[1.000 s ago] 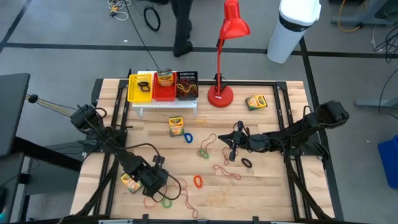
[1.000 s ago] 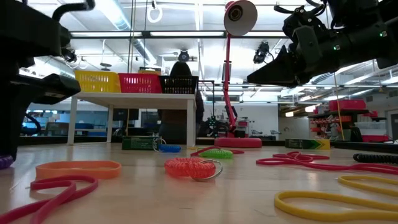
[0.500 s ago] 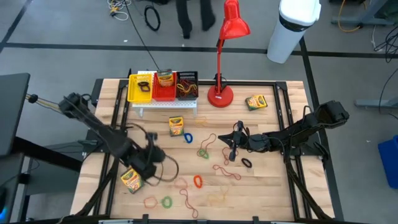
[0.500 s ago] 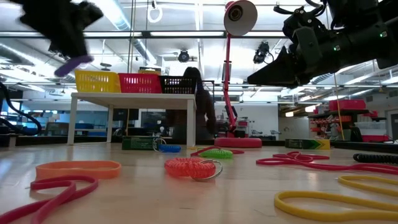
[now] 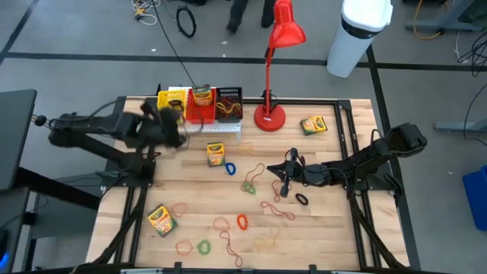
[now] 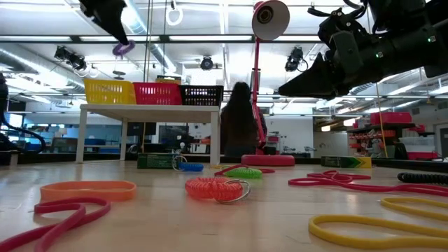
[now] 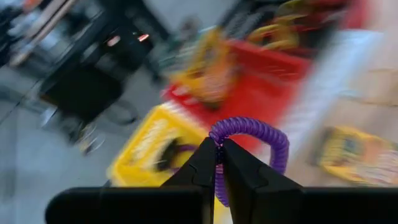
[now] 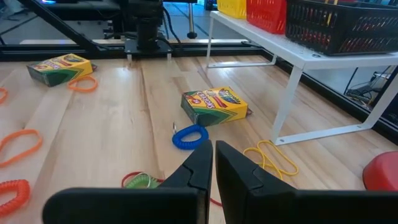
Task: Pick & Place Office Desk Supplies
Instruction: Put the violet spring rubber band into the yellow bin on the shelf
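My left gripper (image 5: 173, 129) is high above the table's far left, beside the yellow bin (image 5: 170, 107), and is shut on a purple coiled band (image 7: 252, 134). The band also shows in the low view (image 6: 124, 49). My right gripper (image 5: 284, 186) hovers shut and empty over the middle of the table. Green-and-yellow crayon boxes lie flat on the table by the rack (image 5: 216, 153), at the far right (image 5: 313, 124) and at the near left (image 5: 160, 219). Coloured rubber-band loops (image 5: 242, 221) lie scattered over the near half. My left gripper pinches one spot of the purple coiled band's ring (image 7: 217, 142) between its two fingers. The rest of the loop stands out past the fingertips. The band is lifted clear, high above the table, and hangs just under the gripper in the low view.
Yellow, red (image 5: 201, 108) and black (image 5: 228, 104) bins stand on a white rack (image 5: 202, 128) at the far edge. The red bin holds a crayon box. A tall red lamp (image 5: 270, 114) stands right of the rack. A person (image 6: 240, 129) moves behind the table.
My left gripper has risen from the table's near left, beside the crayon box there, and swung toward the far edge to the yellow bin, carrying the purple coiled band clear of the table. A person has walked past behind the table.
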Controlling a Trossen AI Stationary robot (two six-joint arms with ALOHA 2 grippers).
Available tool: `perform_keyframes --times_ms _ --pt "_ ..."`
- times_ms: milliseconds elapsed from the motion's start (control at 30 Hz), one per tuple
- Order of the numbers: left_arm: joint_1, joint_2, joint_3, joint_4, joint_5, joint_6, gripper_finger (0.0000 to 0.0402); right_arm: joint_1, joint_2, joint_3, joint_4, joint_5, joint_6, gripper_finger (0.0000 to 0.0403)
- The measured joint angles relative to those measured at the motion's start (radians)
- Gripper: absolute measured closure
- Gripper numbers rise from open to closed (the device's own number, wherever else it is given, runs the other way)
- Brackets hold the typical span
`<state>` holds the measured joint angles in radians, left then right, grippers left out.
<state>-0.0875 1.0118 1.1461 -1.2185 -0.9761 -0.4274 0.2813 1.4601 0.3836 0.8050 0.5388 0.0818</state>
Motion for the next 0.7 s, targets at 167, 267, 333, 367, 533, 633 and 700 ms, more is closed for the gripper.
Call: perform_keyframes --times_ms 167,267,333,367,533,633,700 --pt "0.251 -0.013 0.000 0.054 0.052 0.173 0.0380 0.000 0.000 0.000 0.000 0.000 0.000 0.0372" --pt "0.387 -0.006 -0.001 0.107 0.135 0.290 0.0380 0.000 0.000 0.000 0.000 0.000 0.000 0.0372" --pt "0.472 0.000 -0.001 0.145 0.229 0.343 0.0380 0.000 0.000 0.000 0.000 0.000 0.000 0.0372" --pt "0.512 0.003 -0.001 0.156 0.283 0.367 0.0380 0.000 0.000 0.000 -0.001 0.000 0.000 0.0372" --pt "0.653 0.015 -0.001 0.172 0.433 0.428 0.0377 0.000 0.000 0.000 -0.012 0.000 0.000 0.0372" --pt "0.706 0.024 -0.002 0.153 0.460 0.429 0.0361 0.000 0.000 0.000 -0.018 0.000 0.000 0.0372" --pt "0.729 0.024 -0.002 0.133 0.477 0.428 0.0345 0.000 0.000 0.000 -0.018 0.000 0.000 0.0372"
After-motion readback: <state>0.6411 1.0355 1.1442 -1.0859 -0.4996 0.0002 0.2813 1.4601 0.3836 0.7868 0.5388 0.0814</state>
